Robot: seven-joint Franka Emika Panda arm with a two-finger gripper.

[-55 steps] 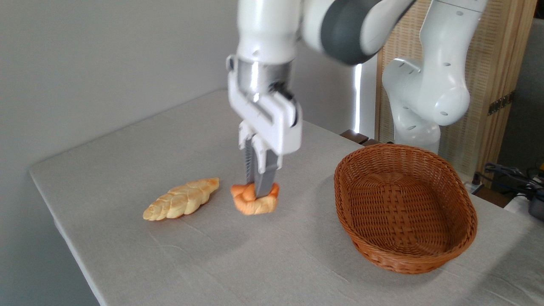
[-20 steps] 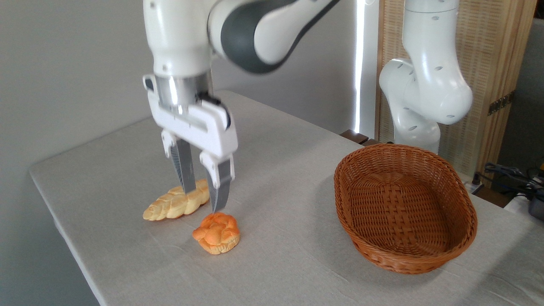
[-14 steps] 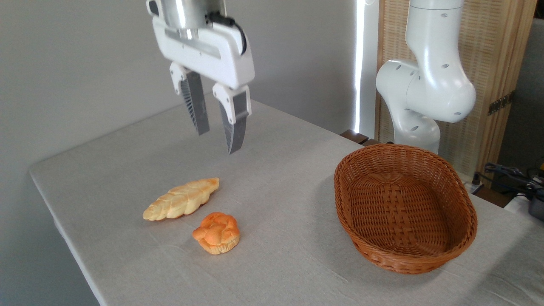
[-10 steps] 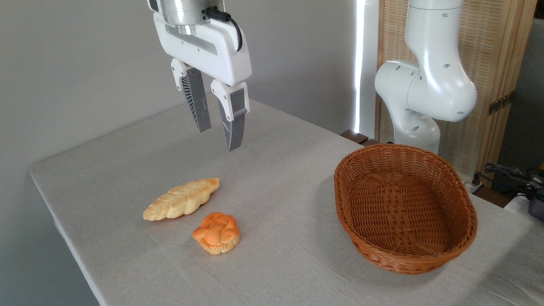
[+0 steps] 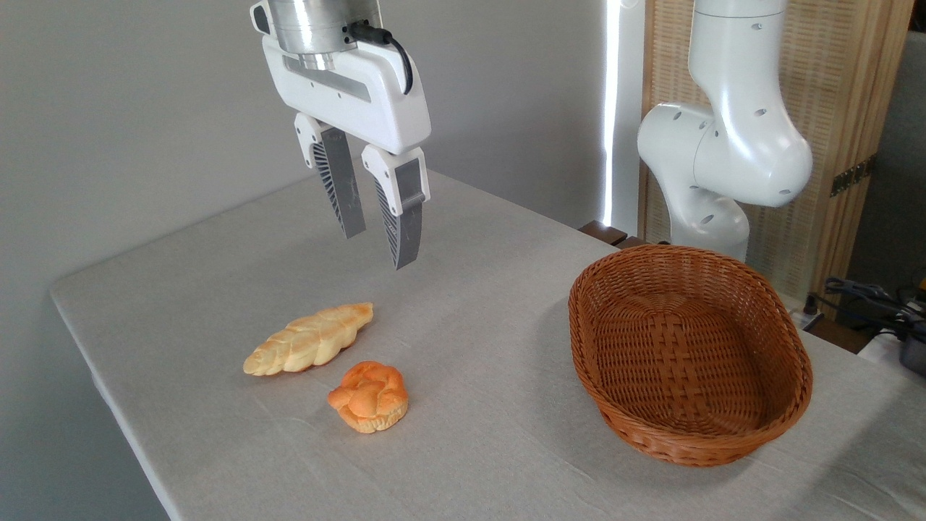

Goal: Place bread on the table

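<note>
The bread [image 5: 368, 397], a small round orange-golden bun with a knotted top, lies upright on the light grey table [image 5: 470, 318] near its front left part. High above it and a little further back hangs my gripper [image 5: 380, 250], open, with nothing between its grey ribbed fingers [image 5: 340, 192]. Bun and gripper are well apart.
A long pale braided loaf [image 5: 309, 339] lies just behind and left of the bun. A brown oval wicker basket [image 5: 687, 351] with nothing in it stands at the right. The arm's white base [image 5: 723, 152] rises behind the basket. The table's left edge runs close to the breads.
The gripper carried the bun forward and left, set it down beside the loaf, opened and rose high above the table. In the last half second it dipped slightly.
</note>
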